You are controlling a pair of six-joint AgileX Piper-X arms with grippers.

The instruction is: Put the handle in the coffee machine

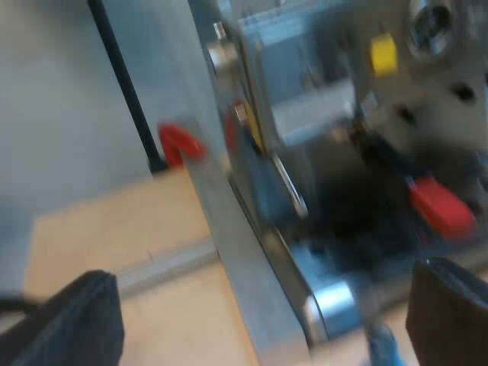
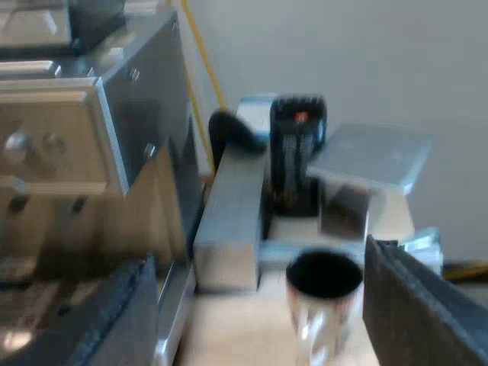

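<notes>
The left tool (image 1: pixel 255 324) is hanging with its two black fingers (image 1: pixel 72 324) spread wide and is gripping nothing. It is facing the coffee machine (image 1: pixel 252 252) from close by, at the machine's front corner. The handle (image 1: pixel 438 204) is sitting at the machine's front, below its upper body. A dark stem is reaching out from the machine and ending in a bright red tip. Blur is hiding whether it is locked in place. A small blue thing (image 1: pixel 381 343) is lying at the machine's foot, too blurred to name. A second red piece (image 1: pixel 179 143) is showing just past the machine's side panel.

The right tool (image 2: pixel 255 305) is also standing wide open and holding nothing. A shiny mug (image 2: pixel 324 305) with a dark inside is standing on the bench (image 1: pixel 99 229) near the machine's side, ahead of the fingers and apart from them. Beyond the mug, a black device (image 2: pixel 296 152) with a small red mark is standing among grey metal blocks (image 2: pixel 229 221), also near the machine's side.

The bench is showing as light wood, and a plain pale wall (image 2: pixel 343 53) is rising behind the machine.
</notes>
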